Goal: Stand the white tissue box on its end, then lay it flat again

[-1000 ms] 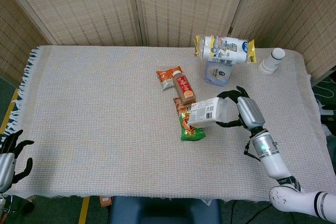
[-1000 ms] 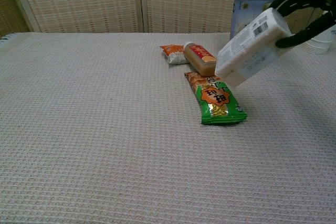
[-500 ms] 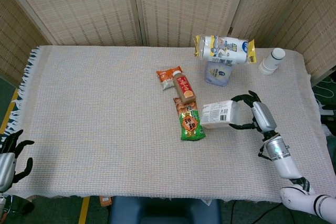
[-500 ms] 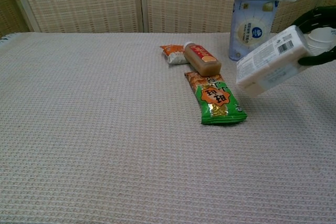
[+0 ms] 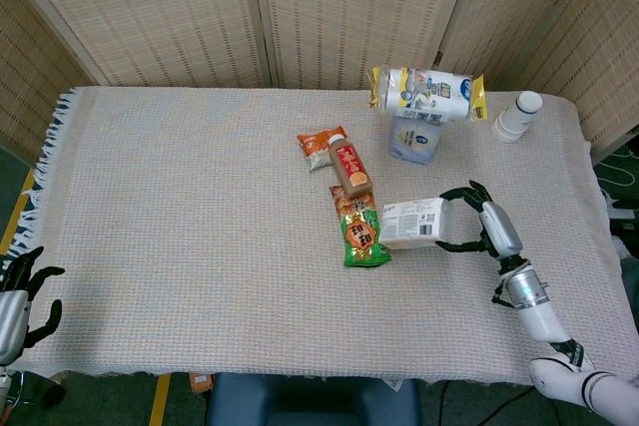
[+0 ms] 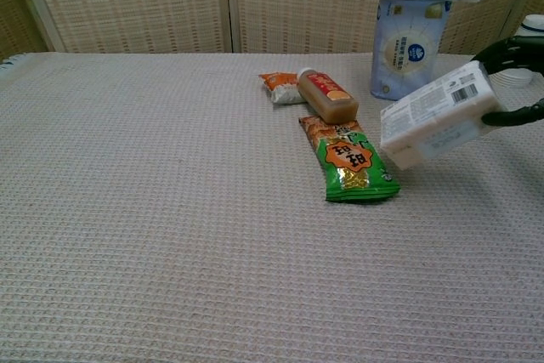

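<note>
Tissue box (image 6: 436,124) first: white, barcode side up, it hangs tilted at the right of the counter (image 5: 180,226), gripped by its far end in the right hand (image 5: 479,223). The dark fingers (image 6: 510,48) wrap over the top and under the bottom of that end, which leaves the near end free to swing. In the chest view the low corner sits just beside the green snack packet (image 6: 354,165); whether it touches the cloth I cannot tell. My read is that the box is on its way down to lying flat, and the end grip is what lets it pivot.

Nearest of all, down at the left corner, the left hand (image 5: 22,291) hangs off the counter's edge, fingers spread, nothing in it. It looks parked out of the way.

Moving back, the green snack packet lies flat, lengthwise. Beyond it, touching its far end, lies a small brown bottle (image 5: 349,171) on its side, with an orange snack bag (image 5: 321,146) just behind.

Farther back, a blue tissue pack (image 5: 414,139) stands upright with a long wrapped roll (image 5: 427,93) laid across its top. A white cup stack (image 5: 517,116) sits at the far right corner, well apart from the rest.
</note>
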Available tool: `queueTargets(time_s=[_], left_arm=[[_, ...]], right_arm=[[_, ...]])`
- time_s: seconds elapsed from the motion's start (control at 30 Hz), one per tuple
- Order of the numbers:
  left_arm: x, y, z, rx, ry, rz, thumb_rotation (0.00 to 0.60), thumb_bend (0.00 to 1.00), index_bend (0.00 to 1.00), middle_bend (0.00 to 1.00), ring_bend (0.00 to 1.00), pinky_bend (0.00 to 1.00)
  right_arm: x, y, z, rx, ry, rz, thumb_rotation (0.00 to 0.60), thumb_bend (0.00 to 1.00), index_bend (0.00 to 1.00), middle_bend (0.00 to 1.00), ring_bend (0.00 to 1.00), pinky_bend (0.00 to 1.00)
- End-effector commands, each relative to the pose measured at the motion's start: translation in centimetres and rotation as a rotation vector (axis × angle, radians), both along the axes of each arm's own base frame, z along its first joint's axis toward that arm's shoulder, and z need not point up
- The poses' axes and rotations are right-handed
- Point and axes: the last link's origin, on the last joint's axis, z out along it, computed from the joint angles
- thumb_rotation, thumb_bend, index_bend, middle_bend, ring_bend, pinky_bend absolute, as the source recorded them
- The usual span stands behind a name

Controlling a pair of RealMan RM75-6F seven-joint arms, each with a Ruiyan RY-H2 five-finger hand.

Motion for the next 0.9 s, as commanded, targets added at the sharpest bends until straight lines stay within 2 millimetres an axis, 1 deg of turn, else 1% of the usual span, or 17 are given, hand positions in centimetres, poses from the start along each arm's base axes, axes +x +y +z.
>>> queueTargets(time_s=[0.03, 0.27, 0.43, 0.7, 0.9], left_arm=[[0.0, 0.0, 0.0, 0.000, 0.000, 0.001, 0.600, 0.49, 0.30, 0.00, 0.00, 0.30], [-0.1, 0.0, 0.0, -0.001, 0.002, 0.004, 0.600, 0.49, 0.30, 0.00, 0.00, 0.30], [-0.1, 0.0, -0.1, -0.003, 0.003, 0.003, 0.600, 0.49, 0.30, 0.00, 0.00, 0.30], [-0.1, 0.0, -0.2, -0.006, 0.005, 0.005, 0.600, 0.49, 0.30, 0.00, 0.00, 0.30], [0.0, 0.1, -0.3, -0.010, 0.007, 0.005, 0.600, 0.49, 0.30, 0.00, 0.00, 0.30]], right_arm=[[-0.4, 0.1, -0.9, 0.024, -0.013, -0.004, 0.600, 0.04, 0.42, 0.52, 0.52, 0.00], [-1.4, 0.0, -1.8, 0.058, -0.007, -0.006, 0.600, 0.04, 0.42, 0.52, 0.52, 0.00], [-1.8, 0.0, -1.8, 0.068, 0.005, -0.003, 0.600, 0.04, 0.42, 0.52, 0.52, 0.00], [-2.9, -0.1, -0.9, 0.096, 0.149, 0.006, 0.600, 0.03, 0.39, 0.52, 0.50, 0.00], [-3.8, 0.1, -0.2, 0.132, 0.284, 0.006, 0.600, 0.04, 0.35, 0.52, 0.47, 0.00]])
